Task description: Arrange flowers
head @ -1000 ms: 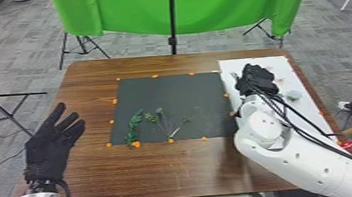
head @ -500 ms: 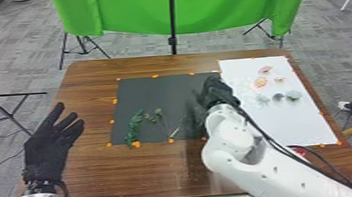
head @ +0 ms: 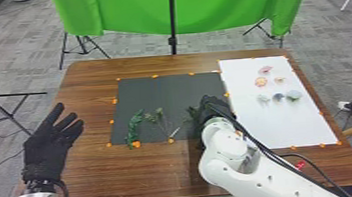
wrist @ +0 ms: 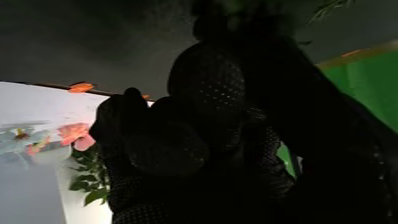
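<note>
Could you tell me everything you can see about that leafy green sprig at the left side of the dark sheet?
The leafy green sprig is long, narrow and slightly bent, with small leaves along much of its length. Whether it is real or artificial, I can't tell. It lies on the dark sheet, pointing roughly away from the robot, its near end by an orange marker. Thinner stems lie to its right. No robot hand touches it.

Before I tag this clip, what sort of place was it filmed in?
Probably a robotics lab or recording space: white robot arms come in over a wooden table, a green cloth hangs behind it as a backdrop, and a black stand stands on the floor.
</note>
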Available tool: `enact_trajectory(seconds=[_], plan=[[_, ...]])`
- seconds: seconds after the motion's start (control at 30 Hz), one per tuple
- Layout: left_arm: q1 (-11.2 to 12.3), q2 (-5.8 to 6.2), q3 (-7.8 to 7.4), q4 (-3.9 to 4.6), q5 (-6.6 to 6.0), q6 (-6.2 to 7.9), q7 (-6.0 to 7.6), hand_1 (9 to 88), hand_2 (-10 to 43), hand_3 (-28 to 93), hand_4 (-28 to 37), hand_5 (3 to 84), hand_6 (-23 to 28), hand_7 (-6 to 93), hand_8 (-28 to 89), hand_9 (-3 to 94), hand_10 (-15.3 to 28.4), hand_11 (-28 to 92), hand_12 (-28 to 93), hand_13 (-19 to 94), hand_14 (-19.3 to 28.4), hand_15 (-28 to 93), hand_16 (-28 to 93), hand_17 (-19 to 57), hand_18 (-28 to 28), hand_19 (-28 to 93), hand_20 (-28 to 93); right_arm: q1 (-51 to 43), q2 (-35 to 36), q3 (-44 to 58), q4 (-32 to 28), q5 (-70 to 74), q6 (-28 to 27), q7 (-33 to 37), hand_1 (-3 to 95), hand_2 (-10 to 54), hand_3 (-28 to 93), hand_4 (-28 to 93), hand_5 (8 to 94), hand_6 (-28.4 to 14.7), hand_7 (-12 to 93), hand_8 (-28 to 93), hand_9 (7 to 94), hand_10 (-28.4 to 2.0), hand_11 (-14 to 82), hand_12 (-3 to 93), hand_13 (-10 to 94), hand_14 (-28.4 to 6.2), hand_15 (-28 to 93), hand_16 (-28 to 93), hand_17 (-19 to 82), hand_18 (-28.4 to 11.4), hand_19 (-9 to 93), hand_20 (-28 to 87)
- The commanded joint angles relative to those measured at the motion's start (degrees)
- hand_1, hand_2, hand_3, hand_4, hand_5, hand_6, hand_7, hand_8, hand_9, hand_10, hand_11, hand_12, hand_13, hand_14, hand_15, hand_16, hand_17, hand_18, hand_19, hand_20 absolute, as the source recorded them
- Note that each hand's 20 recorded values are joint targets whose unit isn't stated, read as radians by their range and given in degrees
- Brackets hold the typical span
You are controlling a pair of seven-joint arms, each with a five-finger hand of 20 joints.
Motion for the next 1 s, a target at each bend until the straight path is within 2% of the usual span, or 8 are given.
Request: enact_trajectory(seconds=[0.03,0.4,0.5,0.63,0.73,0.8,0.87,1.0], plan=[[0.3,0.23,0.27,0.01,-0.06,-0.13,-0.1,23.8,6.7,81,-25.4,35.5,7.8,7.6,-8,31.6,19.5,21,11,20,27.3,53,-9,-9.3,28.4,55,8,-0.4,0.9,-1.2,0.3,-4.8,-2.6,0.5,45.3,-9.5,71,-24,90.4,-3.3,25,9,87.5,-13.3,53.4,23.7,80,-10.9,81,24,38,-27.6,93,44],[0.8,-0.35,0.03,-0.19,0.19,-0.05,0.07,23.9,6.7,81,-25.2,35.6,7.8,7.9,-8,31.7,19.6,21,11,20,27.3,53,-10,-9.3,28.4,55,8,-0.1,3.6,-1.2,0.2,-6.4,-2.7,1.4,43.2,-9.5,71,-25,89.1,-3.0,25,7,86.7,-13.7,52.6,23.3,79,-11.1,81,23,37,-28.3,93,42],[0.9,0.55,0.47,-0.12,-0.42,0.17,0.86,24.0,6.7,81,-25.2,35.6,7.8,8.1,-8,31.7,19.6,21,11,20,27.3,54,-10,-9.3,28.4,55,8,0.2,4.2,-1.3,0.4,-6.5,-2.4,1.7,43.2,-9.5,71,-25,89.2,-3.1,25,6,86.7,-13.7,52.7,23.3,79,-11.1,81,23,36,-28.3,93,42],[0.9,0.58,0.64,-0.04,-0.46,0.11,1.17,24.0,6.7,81,-25.2,35.6,7.8,8.2,-8,31.7,19.7,21,11,20,27.4,54,-10,-9.3,28.4,55,8,0.4,5.1,-1.1,0.3,-6.5,-2.2,1.9,43.1,-9.5,71,-25,89.6,-3.1,25,6,86.7,-13.8,52.7,23.2,79,-11.2,81,23,36,-28.3,93,42],[1.3,1.33,0.68,-0.05,-0.95,0.47,1.85,24.0,6.7,81,-25.2,35.6,7.7,8.3,-8,31.8,19.7,21,11,20,27.3,54,-10,-9.3,28.4,55,8,-0.2,5.4,0.1,-1.0,-4.8,-1.0,1.1,42.4,-9.5,71,-25,89.8,-3.0,24,5,86.7,-13.8,52.7,23.2,79,-11.3,81,23,36,-28.4,93,42],[1.4,1.03,0.64,-0.09,-0.91,0.48,1.81,24.0,6.7,81,-25.2,35.6,7.7,8.5,-8,31.8,19.7,22,11,20,27.4,54,-10,-9.3,28.4,55,8,-0.7,5.4,0.6,-1.8,-5.6,-0.6,0.2,41.0,-9.5,72,-25,89.9,-2.8,24,1,86.7,-13.8,52.7,23.3,79,-11.4,81,23,36,-28.4,93,42],[1.2,0.71,0.78,-0.01,-0.78,0.23,1.77,24.0,6.7,81,-25.2,35.6,7.7,8.6,-8,31.7,19.7,22,11,20,27.4,54,-10,-9.3,28.4,55,8,-0.8,5.9,0.4,-2.2,-6.8,0.3,0.0,37.8,-9.5,73,-24,90.5,-2.5,26,-10,86.9,-13.9,52.7,23.1,79,-11.7,81,23,36,-28.4,93,42],[0.9,-0.01,0.73,0.17,-0.38,-0.29,1.24,24.0,6.7,81,-25.1,35.6,7.8,8.5,-9,31.7,19.7,22,11,20,27.3,54,-10,-9.3,28.4,55,8,-1.3,7.6,1.9,-3.1,-7.5,3.5,0.2,36.4,-9.5,73,-24,90.5,-2.5,26,-11,86.8,-14.1,52.6,23.3,79,-12.0,81,23,36,-28.4,93,42]])
